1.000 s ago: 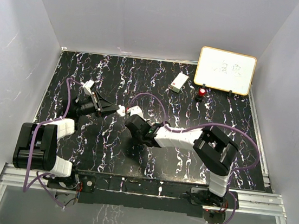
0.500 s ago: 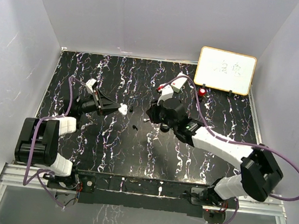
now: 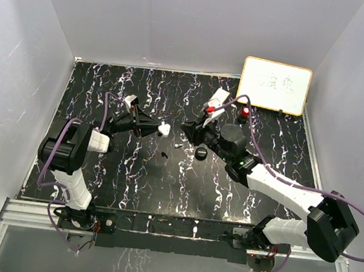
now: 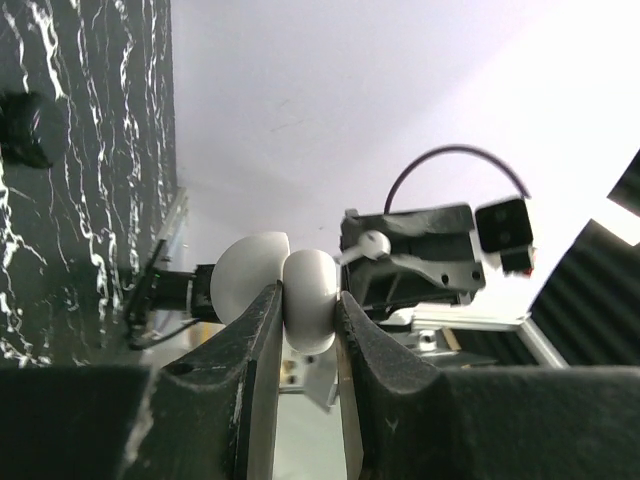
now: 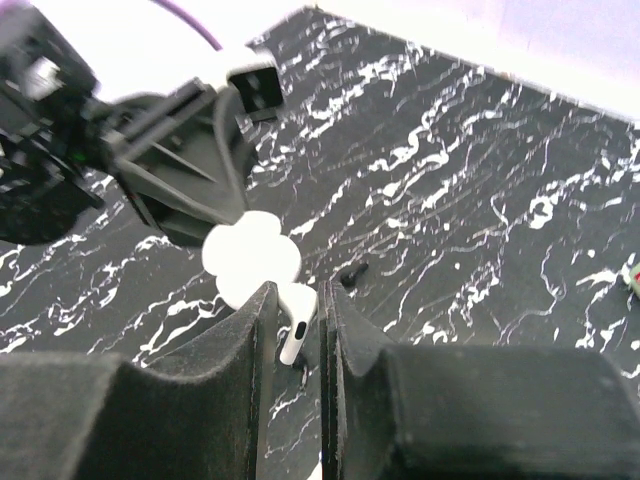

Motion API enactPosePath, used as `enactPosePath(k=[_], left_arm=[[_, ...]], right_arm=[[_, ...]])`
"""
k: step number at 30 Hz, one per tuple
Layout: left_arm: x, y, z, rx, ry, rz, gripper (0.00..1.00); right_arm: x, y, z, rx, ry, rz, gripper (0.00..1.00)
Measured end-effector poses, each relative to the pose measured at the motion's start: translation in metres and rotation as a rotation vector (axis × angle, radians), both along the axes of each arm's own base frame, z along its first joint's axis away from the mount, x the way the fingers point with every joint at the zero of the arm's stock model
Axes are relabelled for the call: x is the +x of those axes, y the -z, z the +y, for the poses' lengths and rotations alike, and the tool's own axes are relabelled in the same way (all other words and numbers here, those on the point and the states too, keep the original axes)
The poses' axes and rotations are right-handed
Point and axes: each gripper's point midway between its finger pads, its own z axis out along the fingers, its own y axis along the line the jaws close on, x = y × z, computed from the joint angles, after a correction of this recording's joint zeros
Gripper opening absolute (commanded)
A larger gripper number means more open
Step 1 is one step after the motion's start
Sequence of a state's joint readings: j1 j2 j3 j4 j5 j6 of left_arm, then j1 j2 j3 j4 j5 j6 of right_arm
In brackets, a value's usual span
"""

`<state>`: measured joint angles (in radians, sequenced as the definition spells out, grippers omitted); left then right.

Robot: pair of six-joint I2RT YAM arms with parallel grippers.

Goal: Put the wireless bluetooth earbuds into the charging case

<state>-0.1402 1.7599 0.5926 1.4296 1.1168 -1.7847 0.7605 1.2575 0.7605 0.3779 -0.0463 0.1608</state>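
My left gripper [image 3: 156, 129] is shut on a white charging case [image 3: 163, 130] and holds it above the table; in the left wrist view the case [image 4: 305, 295] sits squeezed between the two fingers [image 4: 262, 340]. My right gripper [image 3: 188, 129] is shut on a white earbud [image 5: 297, 322], stem down, just beside the case [image 5: 250, 258]. A black earbud [image 3: 165, 154] lies on the table below; it also shows in the right wrist view [image 5: 350, 272]. A small pale piece [image 3: 178, 145] lies near it.
A black round puck [image 3: 201, 153] sits under the right arm. A white flat device [image 3: 218, 99] and a red-topped object [image 3: 245, 110] lie at the back. A whiteboard [image 3: 274, 86] leans at the back right. White walls enclose the marbled black table [image 3: 130, 183].
My right arm swung from the table's near middle up toward the back and now sits facing the case. My left gripper moved right with the white case.
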Motion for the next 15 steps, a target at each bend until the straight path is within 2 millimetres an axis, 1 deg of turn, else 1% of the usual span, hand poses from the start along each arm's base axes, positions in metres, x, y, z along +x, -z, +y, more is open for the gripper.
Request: enactPosePath(k=[3, 4, 9, 12, 15], left_arm=[[0.002, 0.012, -0.007, -0.015, 0.02, 0.109, 0.0], [0.001, 0.013, -0.009, -0.018, 0.027, 0.123, 0.0], [-0.002, 0.006, -0.018, -0.026, 0.054, 0.116, 0.0], [0.0, 0.001, -0.02, -0.031, 0.061, 0.106, 0.0], [0.002, -0.003, -0.02, -0.035, 0.062, 0.099, 0.0]], right_arm=[[-0.001, -0.013, -0.002, 0.031, -0.016, -0.058, 0.06], [-0.001, -0.016, -0.002, 0.037, -0.023, -0.074, 0.05], [-0.001, -0.028, -0.002, 0.072, -0.062, -0.151, 0.0], [-0.004, -0.03, -0.003, 0.091, -0.083, -0.201, 0.0], [-0.002, -0.029, -0.001, 0.096, -0.101, -0.239, 0.0]])
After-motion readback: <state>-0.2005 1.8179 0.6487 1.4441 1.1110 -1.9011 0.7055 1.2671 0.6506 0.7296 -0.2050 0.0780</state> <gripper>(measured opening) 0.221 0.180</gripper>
